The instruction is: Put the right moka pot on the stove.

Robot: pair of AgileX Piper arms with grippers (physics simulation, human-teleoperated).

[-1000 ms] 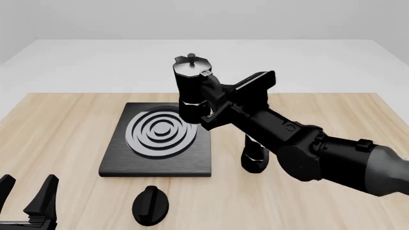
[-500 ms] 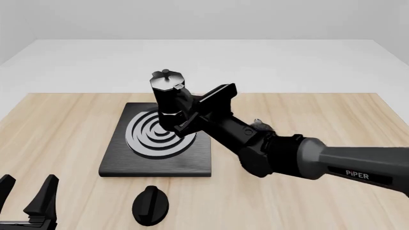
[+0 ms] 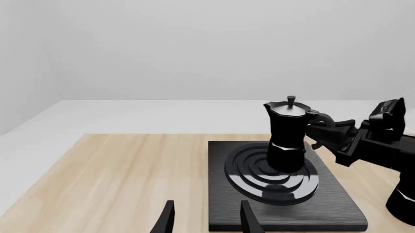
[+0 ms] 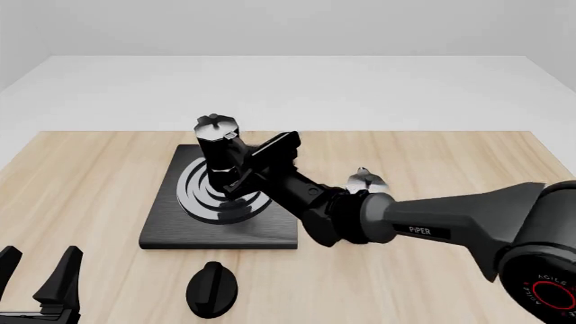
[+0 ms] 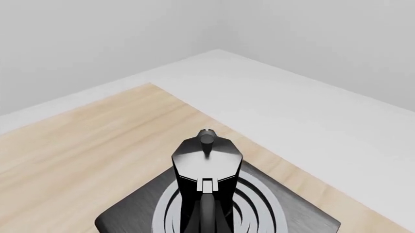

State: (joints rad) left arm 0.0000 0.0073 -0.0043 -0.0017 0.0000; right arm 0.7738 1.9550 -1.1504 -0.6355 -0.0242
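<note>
Left wrist view: the right moka pot [image 3: 287, 136] stands upright over the ring burner of the stove [image 3: 285, 194], its base at or just above the rings; contact cannot be told. The right end effector [image 3: 324, 130] reaches in beside the pot and closes on its black side handle. The left end effector [image 3: 206, 221] shows only two dark fingertips [image 3: 166, 221], set moderately apart with nothing between them, short of the stove's near edge. A dark shape at the picture's edge, past the right arm, is too cut off to name.

Front view: the right end effector [image 4: 247, 165] grips the moka pot [image 4: 218, 148] by the handle, and the pot sits upright directly ahead of it, over the centre of the burner on the stove [image 4: 171, 223]. The second moka pot [image 4: 365, 181] is mostly hidden behind the right arm, only its silver lid showing, on the desk [image 4: 90, 175] beside that arm's wrist. A black round knob [image 4: 212, 289] lies on the desk in front of the stove, to the right of the left end effector [image 4: 40, 277], whose fingers stand apart, empty, well away from the pot.

Right wrist view: the moka pot [image 5: 206, 167] fills the space straight ahead of the end effector, silver lid and knob on top, handle running back toward the camera. The fingers themselves are out of sight here. The stove [image 5: 304, 218] rings spread beneath the pot.
</note>
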